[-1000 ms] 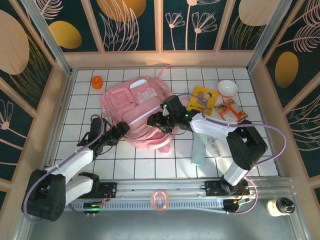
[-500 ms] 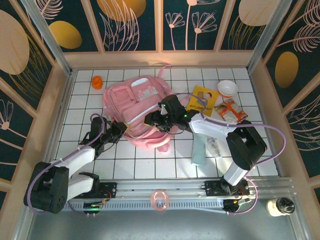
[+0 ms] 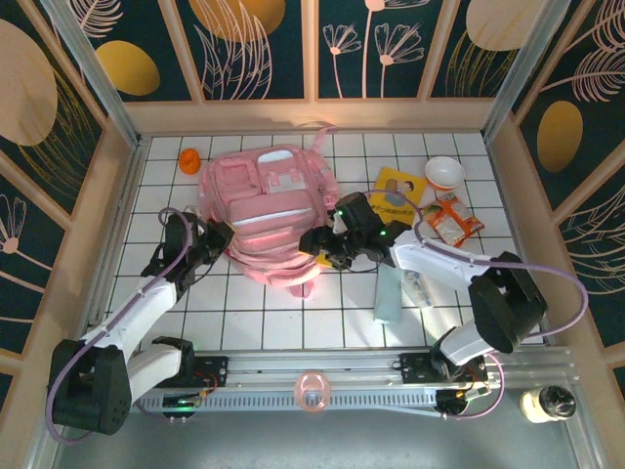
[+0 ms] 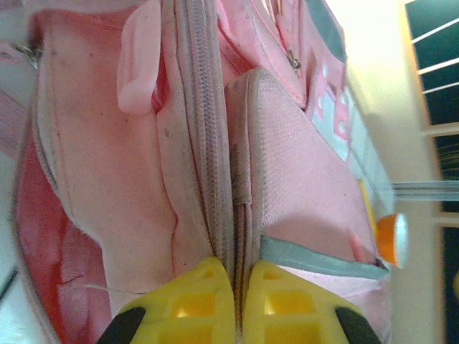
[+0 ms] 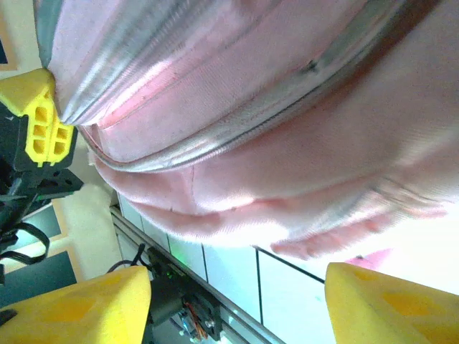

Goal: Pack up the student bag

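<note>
The pale pink student bag [image 3: 266,205] lies flat on the white tiled table, front pockets facing up. At the bag's left edge my left gripper [image 3: 219,234] is shut. In the left wrist view its yellow fingertips [image 4: 208,283] pinch the zip seam of the bag [image 4: 287,158], and the gripper [image 4: 238,271] has fabric between its pads. My right gripper [image 3: 315,245] sits at the bag's lower right corner. The right wrist view shows this gripper [image 5: 234,278] wide open, nothing between its fingers, with the bag [image 5: 272,129] just above it.
An orange object [image 3: 189,159] lies left of the bag's top. To the right are a yellow booklet [image 3: 395,191], a white bowl [image 3: 444,173], a snack packet [image 3: 452,217] and a pale teal case [image 3: 388,293]. Wooden walls ring the table.
The bag has stayed in about the same place. My right gripper moved a little right, to the bag's lower right corner. My left gripper moved up and left and shut on the seam.
</note>
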